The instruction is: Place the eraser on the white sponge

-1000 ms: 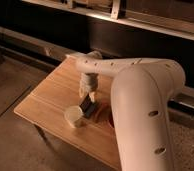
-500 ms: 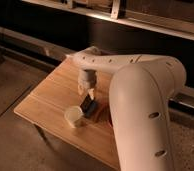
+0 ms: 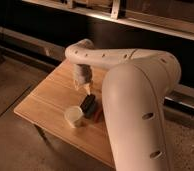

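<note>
Gripper (image 3: 85,86) above eraser (image 3: 88,105) — cup (image 3: 74,116) crowds its left.

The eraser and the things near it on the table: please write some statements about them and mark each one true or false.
1. The eraser lies on the wooden table, right of the cream cup. True.
2. The gripper holds the eraser in the air. False: it hangs above the eraser, which is lying down.
3. The cream cup lies on its side. False: it stands upright.
4. The robot arm hides the table's right part. True.
</note>
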You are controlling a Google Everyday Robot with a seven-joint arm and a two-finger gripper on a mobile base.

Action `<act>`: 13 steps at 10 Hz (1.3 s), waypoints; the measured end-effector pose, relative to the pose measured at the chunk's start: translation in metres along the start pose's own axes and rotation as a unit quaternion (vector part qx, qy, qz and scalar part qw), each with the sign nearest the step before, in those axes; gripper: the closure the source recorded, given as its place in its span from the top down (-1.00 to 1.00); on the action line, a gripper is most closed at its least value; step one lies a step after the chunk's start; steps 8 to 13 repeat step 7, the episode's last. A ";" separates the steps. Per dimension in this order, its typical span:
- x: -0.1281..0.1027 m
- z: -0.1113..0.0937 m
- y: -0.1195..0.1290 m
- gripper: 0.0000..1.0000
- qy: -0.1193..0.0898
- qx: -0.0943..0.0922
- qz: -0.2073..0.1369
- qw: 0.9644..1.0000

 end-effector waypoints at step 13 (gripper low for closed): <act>0.000 -0.031 0.030 0.11 -0.027 0.014 -0.027 0.999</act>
